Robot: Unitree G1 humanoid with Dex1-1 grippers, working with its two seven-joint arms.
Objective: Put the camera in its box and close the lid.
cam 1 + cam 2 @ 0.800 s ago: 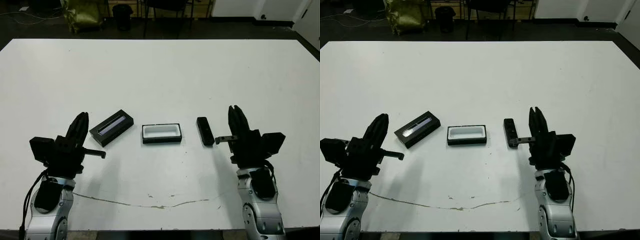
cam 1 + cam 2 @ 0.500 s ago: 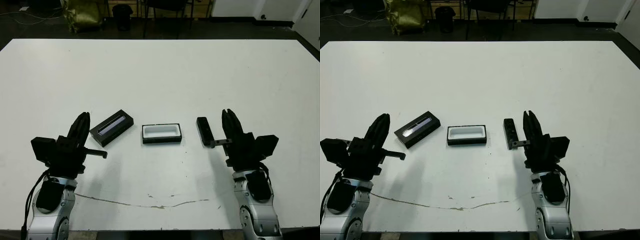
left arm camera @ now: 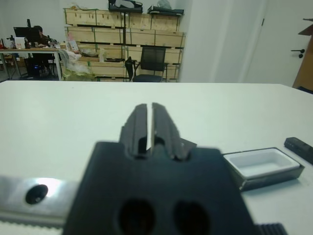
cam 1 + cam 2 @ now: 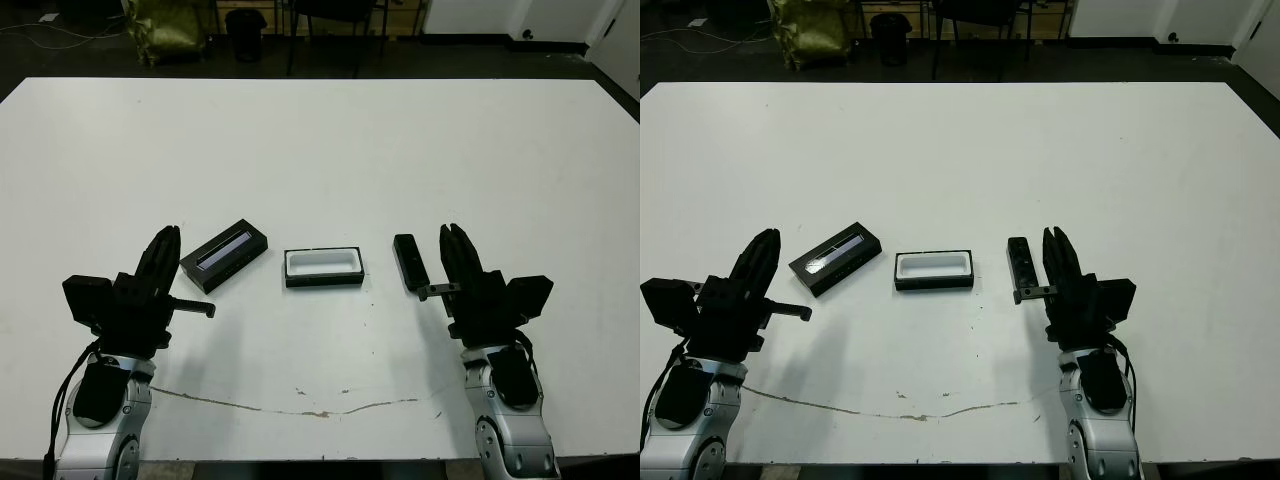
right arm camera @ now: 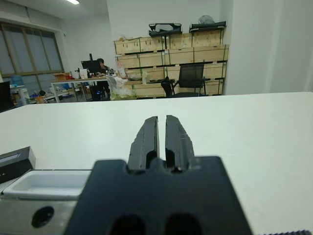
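Note:
The slim black camera lies flat on the table right of centre. The box, a black tray with white lining, sits open in the middle. Left of it the lid lies at an angle with its bluish strip up. My right gripper is shut and empty, just right of the camera and apart from it. Shut and empty too, my left gripper hovers just left of the lid. The left wrist view shows the box and the camera beyond its fingers.
The white table stretches far beyond the three objects. A thin dark crack line runs along its near part. Crates, a chair and a seated person stand far behind the table.
My right arm has shifted left, bringing its shut gripper closer to the camera. The left arm and the three objects have stayed where they were.

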